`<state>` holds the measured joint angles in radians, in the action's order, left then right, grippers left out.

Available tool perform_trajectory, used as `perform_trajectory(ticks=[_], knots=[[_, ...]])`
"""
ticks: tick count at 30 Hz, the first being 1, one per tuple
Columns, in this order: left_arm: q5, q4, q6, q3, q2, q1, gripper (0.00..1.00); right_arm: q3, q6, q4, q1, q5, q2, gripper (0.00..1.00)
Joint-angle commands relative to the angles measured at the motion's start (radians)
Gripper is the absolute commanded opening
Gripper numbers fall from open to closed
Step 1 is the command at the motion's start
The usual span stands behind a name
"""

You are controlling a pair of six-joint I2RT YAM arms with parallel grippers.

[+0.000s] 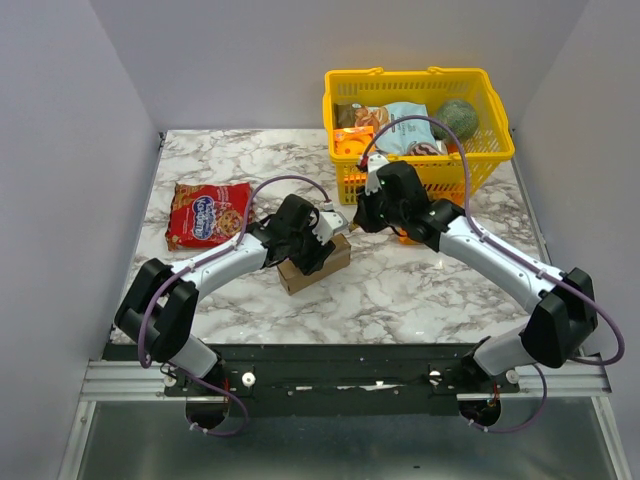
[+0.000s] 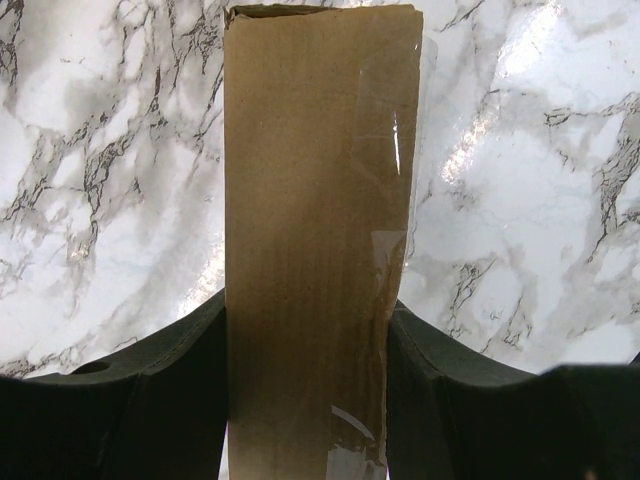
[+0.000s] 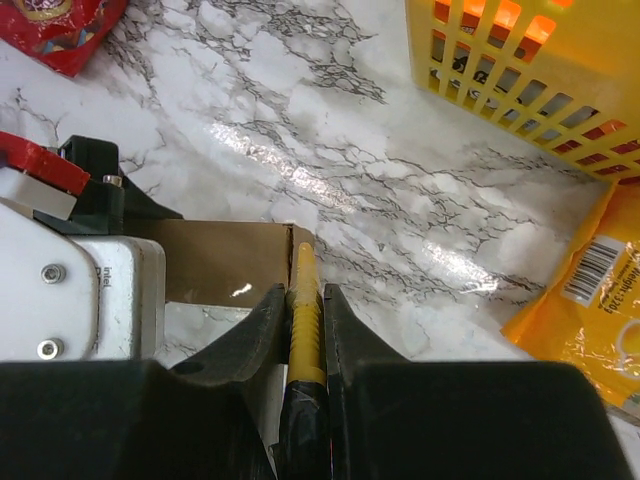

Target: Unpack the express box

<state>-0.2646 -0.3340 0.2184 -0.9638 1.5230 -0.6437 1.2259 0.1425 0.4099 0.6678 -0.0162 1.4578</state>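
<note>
The express box [image 1: 318, 264] is a small plain brown cardboard box lying on the marble table near the middle. My left gripper [image 1: 320, 238] is shut on it. In the left wrist view the box [image 2: 315, 200] fills the gap between the two black fingers [image 2: 180, 390], and clear tape shines along its right edge. My right gripper [image 1: 362, 214] is shut on a thin yellow tool [image 3: 305, 268] with a black taped handle. The tool's tip is in the air near the corner of the box [image 3: 220, 260].
A red snack bag [image 1: 207, 213] lies on the table to the left. A yellow plastic basket [image 1: 500, 130] holding several items stands at the back right. A yellow-orange bag [image 3: 590, 300] lies on the table in front of the basket, right of my right gripper.
</note>
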Motion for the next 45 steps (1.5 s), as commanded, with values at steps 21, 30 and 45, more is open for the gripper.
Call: perform_trajectory(ticks=[21, 30, 45], knots=[[-0.022, 0.003, -0.007, 0.036, -0.011, -0.004, 0.59, 0.003, 0.005, -0.098, 0.007, 0.033, 0.087, 0.00], [-0.028, 0.004, -0.008, 0.036, -0.003, -0.004, 0.58, -0.006, 0.003, -0.123, 0.015, -0.039, 0.055, 0.00], [-0.021, 0.004, -0.011, 0.033, 0.009, -0.004, 0.58, -0.031, 0.005, -0.160, 0.038, -0.053, 0.039, 0.00]])
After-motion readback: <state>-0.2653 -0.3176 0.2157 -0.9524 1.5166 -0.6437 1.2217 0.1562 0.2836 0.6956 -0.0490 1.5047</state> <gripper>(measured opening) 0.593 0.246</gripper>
